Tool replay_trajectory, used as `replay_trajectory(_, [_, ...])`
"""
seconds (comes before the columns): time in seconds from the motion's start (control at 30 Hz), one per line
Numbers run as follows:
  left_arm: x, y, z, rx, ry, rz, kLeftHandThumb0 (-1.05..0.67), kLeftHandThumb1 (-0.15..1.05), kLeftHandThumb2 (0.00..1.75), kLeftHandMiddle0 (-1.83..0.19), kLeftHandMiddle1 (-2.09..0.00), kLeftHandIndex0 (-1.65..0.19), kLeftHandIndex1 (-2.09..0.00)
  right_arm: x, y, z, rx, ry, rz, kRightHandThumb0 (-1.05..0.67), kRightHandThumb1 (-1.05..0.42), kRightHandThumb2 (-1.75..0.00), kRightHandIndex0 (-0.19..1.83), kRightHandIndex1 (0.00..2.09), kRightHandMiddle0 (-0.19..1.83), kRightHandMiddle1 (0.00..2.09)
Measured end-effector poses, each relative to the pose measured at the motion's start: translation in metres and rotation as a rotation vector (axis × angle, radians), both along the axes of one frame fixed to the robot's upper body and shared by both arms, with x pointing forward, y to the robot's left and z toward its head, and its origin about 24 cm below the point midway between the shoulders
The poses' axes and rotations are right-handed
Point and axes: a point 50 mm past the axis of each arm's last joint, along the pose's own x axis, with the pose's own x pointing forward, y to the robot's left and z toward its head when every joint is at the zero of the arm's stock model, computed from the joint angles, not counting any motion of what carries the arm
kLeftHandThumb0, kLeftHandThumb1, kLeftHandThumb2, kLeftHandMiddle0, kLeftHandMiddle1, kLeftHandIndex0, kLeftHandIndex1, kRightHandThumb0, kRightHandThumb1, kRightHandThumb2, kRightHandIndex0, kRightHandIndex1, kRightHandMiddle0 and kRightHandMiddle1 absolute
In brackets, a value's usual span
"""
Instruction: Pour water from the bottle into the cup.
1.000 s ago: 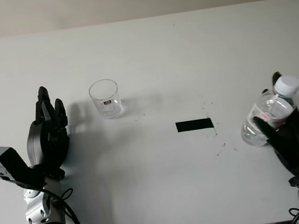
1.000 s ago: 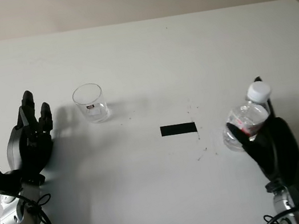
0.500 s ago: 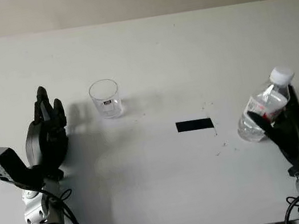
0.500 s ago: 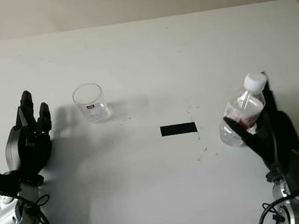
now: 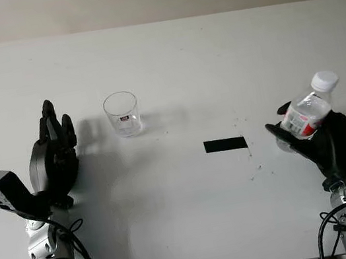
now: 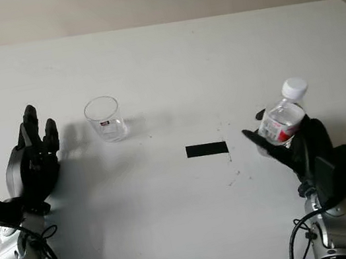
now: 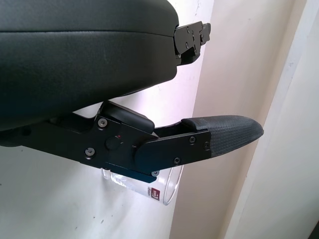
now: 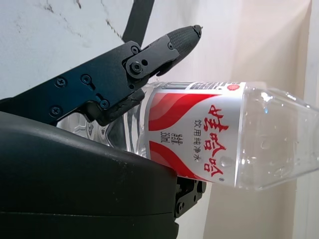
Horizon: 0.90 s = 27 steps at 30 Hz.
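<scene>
I have the bottle [image 5: 306, 114] clasped in my right hand [image 5: 326, 139] at about four o'clock on the desk [image 5: 168, 63], capped and tilted; the cup [image 5: 122, 113] stands well apart at ten o'clock. I should carry it steadily toward the cup, and the cap must come off before pouring. My left hand [image 5: 53, 160] is open beside the cup, a black strip [image 5: 224, 144] marks the white desk, and a plain wall lies beyond.

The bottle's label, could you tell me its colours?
Red and white label, clearest in the right wrist view.

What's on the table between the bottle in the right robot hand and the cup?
In the left eye view, a black strip lies between bottle, held by the right robot hand, and cup; otherwise bare table.
</scene>
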Motion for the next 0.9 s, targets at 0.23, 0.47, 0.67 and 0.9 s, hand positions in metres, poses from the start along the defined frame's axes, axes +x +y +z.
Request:
replay_trajectory(0.23, [0.000, -0.001, 0.000, -0.001, 0.002, 0.003, -0.84, 1.05, 0.61, 0.19, 0.00, 0.19, 0.00, 0.006, 0.003, 0.004, -0.076, 0.012, 0.066, -0.45, -0.86, -0.06, 0.45, 2.09, 0.37, 2.09])
replay_trajectory(0.47, [0.000, 0.000, 0.000, -0.001, 0.002, 0.009, -0.84, 1.05, 0.60, 0.19, 0.00, 0.19, 0.00, 0.013, 0.007, 0.005, -0.076, -0.001, 0.072, -0.52, -0.93, -0.06, 0.47, 2.09, 0.46, 2.09])
replay_trajectory(0.67, [0.000, -0.001, 0.000, 0.002, -0.001, 0.007, -0.85, 1.05, 0.61, 0.19, 0.00, 0.19, 0.00, 0.033, 0.025, 0.016, -0.122, -0.027, 0.002, -0.32, -1.00, -0.06, 0.89, 2.09, 0.77, 2.09])
replay_trajectory(0.9, [0.001, -0.003, 0.002, 0.000, -0.011, 0.005, -0.85, 1.05, 0.59, 0.19, -0.01, 0.19, 0.00, 0.086, 0.049, 0.063, -0.340, -0.132, 0.015, -0.16, -1.05, -0.14, 1.06, 2.09, 0.95, 2.09])
